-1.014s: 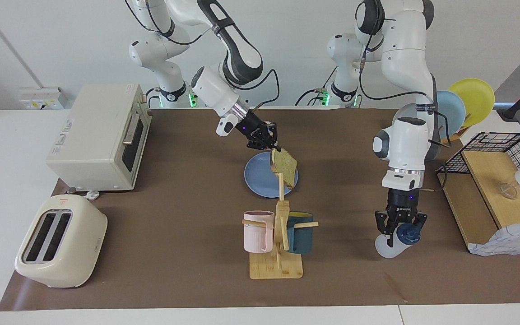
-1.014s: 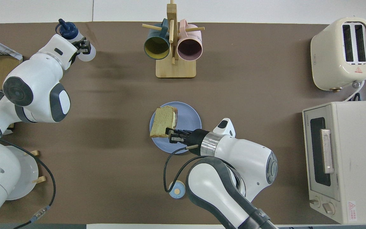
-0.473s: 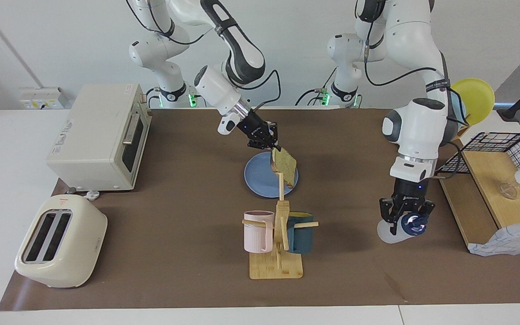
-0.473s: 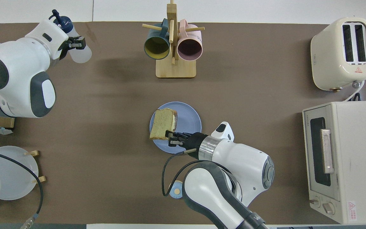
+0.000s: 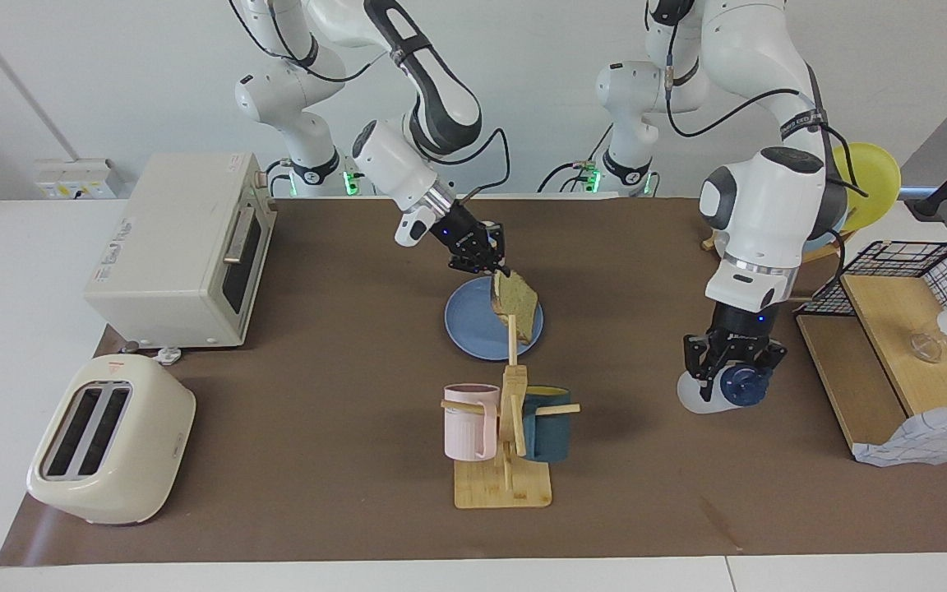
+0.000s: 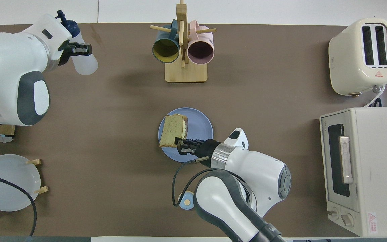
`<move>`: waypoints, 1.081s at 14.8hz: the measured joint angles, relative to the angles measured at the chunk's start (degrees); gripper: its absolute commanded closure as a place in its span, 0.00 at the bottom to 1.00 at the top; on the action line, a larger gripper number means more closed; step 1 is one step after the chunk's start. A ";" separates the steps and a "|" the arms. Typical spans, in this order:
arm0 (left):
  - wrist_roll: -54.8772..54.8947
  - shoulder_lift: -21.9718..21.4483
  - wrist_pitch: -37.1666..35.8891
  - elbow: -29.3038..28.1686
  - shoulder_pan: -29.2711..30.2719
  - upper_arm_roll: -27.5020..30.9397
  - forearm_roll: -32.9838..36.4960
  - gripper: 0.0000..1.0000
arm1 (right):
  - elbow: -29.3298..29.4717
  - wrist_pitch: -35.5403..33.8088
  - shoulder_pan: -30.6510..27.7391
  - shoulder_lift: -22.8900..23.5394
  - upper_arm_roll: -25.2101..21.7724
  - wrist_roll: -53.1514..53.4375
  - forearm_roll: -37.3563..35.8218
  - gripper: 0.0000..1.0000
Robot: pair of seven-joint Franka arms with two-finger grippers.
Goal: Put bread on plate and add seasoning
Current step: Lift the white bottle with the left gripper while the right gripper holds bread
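Since a second ago my left gripper (image 5: 730,380) has lifted the translucent whitish squeeze bottle with its navy nozzle cap (image 5: 716,393) higher above the brown mat and swung it toward the middle; my right gripper (image 5: 490,265) has barely shifted. Its fingertips pinch one corner of the pale tan bread slice with the brown crust (image 5: 516,306), which hangs tilted, its lower edge at the round medium-blue plate (image 5: 469,329) directly beneath. I judge the release is starting, so I'd lower a touch more and let the slice tip flat, then back straight out. My left fingers are clamped round the bottle's body; I'd hold it clear until the bread settles.
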 measured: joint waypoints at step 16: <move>18.52 -13.33 -31.59 1.34 0.02 -1.80 -4.07 0.62 | 0.02 0.13 -2.08 0.00 -0.17 -2.59 0.07 0.00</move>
